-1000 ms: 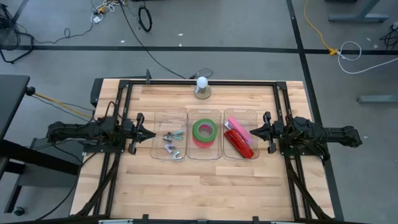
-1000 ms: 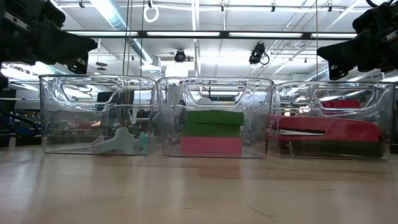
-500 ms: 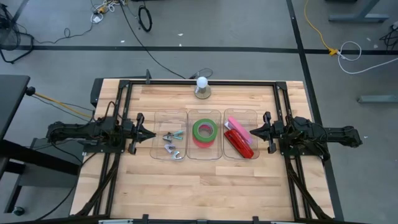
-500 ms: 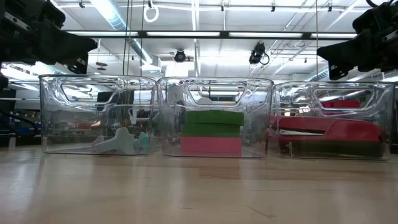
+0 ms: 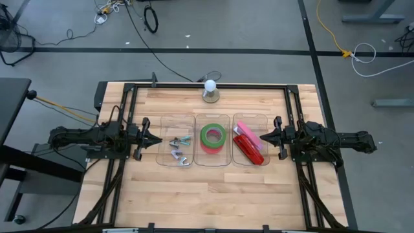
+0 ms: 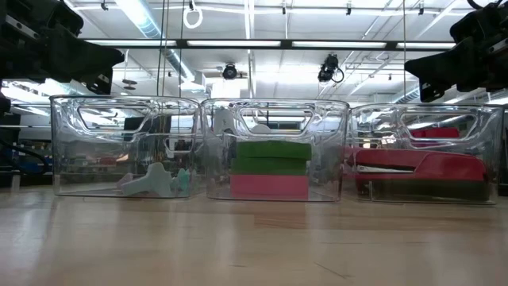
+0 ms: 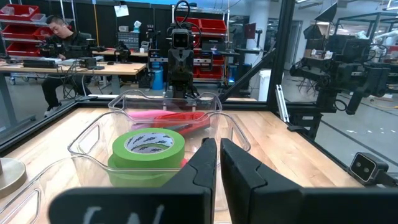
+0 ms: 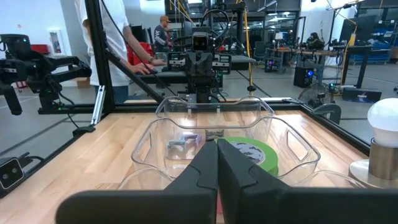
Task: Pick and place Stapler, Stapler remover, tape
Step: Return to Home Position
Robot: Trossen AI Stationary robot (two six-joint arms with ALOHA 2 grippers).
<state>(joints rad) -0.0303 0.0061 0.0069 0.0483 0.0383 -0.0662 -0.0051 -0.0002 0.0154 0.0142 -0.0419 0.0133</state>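
Tape [image 5: 213, 136]: lies flat inside the middle bin [image 5: 213, 160], green ring uppermost, pink core showing. No shift from one second ago.

Pink stapler [image 5: 244, 130] and red stapler [image 5: 250, 151]: side by side in the right bin [image 5: 250, 115], which stands just beside the middle bin on the right arm's side. Unmoved.

Staple removers [image 5: 179, 141]: in the left bin [image 5: 164, 129], just beside the middle bin on the other side. Unmoved.

Left hand [image 5: 155, 140]: beyond the left bin, pointing toward the middle bin, raised off the worktop [image 5: 207, 194], fingers closed together on nothing. Right hand [image 5: 262, 137]: mirrors it beyond the right bin, likewise closed and empty.

Change noted: none. Both arms and all items match the earlier pictures exactly.

Assessment: every item appears binned, nothing is left loose around the middle bin, and the arms seem settled at rest. The task looks complete.
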